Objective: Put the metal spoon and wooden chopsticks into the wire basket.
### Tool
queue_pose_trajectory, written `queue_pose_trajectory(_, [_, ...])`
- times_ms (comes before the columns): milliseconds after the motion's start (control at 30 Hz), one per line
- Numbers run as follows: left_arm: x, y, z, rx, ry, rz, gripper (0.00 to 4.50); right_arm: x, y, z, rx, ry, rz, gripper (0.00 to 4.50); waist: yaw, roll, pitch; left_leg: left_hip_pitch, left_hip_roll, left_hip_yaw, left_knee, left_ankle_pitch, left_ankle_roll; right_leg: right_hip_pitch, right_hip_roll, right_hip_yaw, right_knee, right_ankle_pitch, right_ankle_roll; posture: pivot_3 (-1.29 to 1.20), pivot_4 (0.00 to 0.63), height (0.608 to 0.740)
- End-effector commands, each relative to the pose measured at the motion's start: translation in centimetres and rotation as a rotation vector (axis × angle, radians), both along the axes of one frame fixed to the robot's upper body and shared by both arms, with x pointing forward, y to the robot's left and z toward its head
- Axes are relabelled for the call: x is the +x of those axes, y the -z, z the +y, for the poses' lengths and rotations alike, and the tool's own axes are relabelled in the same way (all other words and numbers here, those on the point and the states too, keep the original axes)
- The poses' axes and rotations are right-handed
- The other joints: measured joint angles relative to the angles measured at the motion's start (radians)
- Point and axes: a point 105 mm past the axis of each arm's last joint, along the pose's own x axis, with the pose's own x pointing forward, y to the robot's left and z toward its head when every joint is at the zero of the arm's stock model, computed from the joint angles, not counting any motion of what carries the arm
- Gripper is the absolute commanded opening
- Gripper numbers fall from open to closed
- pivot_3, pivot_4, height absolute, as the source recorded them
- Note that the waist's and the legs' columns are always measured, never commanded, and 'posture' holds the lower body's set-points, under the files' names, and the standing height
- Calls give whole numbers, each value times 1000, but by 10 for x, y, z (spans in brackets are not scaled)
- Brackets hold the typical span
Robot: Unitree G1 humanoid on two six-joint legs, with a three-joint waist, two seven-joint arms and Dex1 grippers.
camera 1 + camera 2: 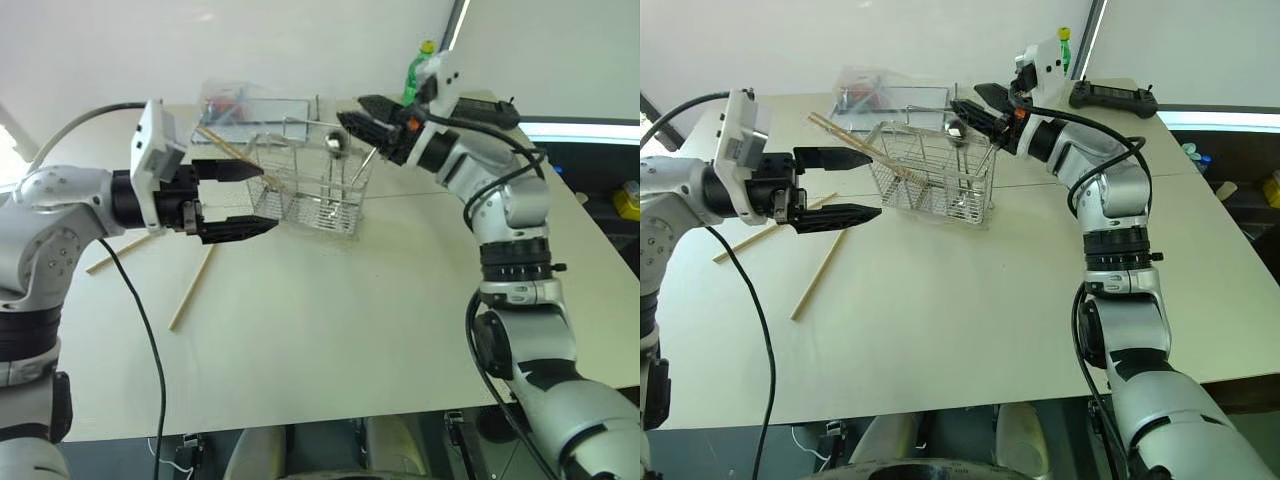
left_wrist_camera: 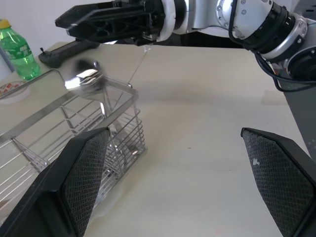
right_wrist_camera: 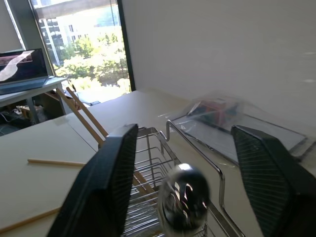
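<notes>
Metal spoon (image 1: 335,143) bowl-up above wire basket (image 1: 310,205); right gripper (image 1: 352,118) spread, empty; left gripper (image 1: 238,199) wide; withdraw upward, avoid snagging handle.

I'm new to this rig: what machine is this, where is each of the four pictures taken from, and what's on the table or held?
It is a humanoid robot with two arms. Two pictures come from its head, two from its wrists.

On the table stands the wire basket with two wooden chopsticks leaning in it; two more chopsticks lie on the table.

The right gripper is open above the basket, with the metal spoon just below it, bowl up. The left gripper is open and empty.
</notes>
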Motion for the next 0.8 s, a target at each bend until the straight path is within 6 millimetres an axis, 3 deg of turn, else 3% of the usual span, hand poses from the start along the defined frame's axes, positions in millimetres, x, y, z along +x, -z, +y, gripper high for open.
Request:
queue_pose_trajectory(33, [-1,-16,0,-9,2,-68,4500,-10,-15,-1,-22,8,-79,4461,0,0,0,0,0,0,0,0,0,0,0,0,0,0,0,0,150,725])
queue_pose_trajectory(133, [1,-17,0,-10,2,-71,4500,-13,-17,-5,-33,18,-91,4461,0,0,0,0,0,0,0,0,0,0,0,0,0,0,0,0,150,725])
queue_pose_trajectory(267, [3,-18,3,-6,-12,-74,4500,-30,-40,-23,-63,14,-148,4461,4,0,0,0,0,0,0,0,0,0,0,0,0,0,0,0,150,725])
queue_pose_trajectory(367, [5,-18,6,4,-36,-77,4500,-56,-60,-36,-117,-50,-197,4461,5,0,0,0,0,0,0,0,0,0,0,0,-1,0,0,0,150,725])
queue_pose_trajectory(433, [6,-18,9,12,-51,-81,4500,-71,-62,-41,-171,-101,-204,4461,6,0,0,-1,0,0,0,0,0,0,0,0,-1,0,0,0,150,725])
queue_pose_trajectory(567, [11,-28,30,42,-124,-106,4500,-131,-30,-54,-434,-305,-155,4461,8,-2,0,-1,1,-1,0,-1,1,1,0,-1,-2,-1,1,0,150,725])
queue_pose_trajectory(700, [16,-36,59,108,-201,-113,4500,-156,1,-64,-551,-353,-61,4461,0,-2,0,-1,1,2,0,-1,2,1,-1,0,-3,-1,2,0,150,725])
queue_pose_trajectory(800, [24,-34,86,164,-270,-89,4500,-160,20,-63,-575,-331,-39,4461,1,-2,0,1,2,3,1,-1,2,2,0,0,-2,-2,1,0,150,725])
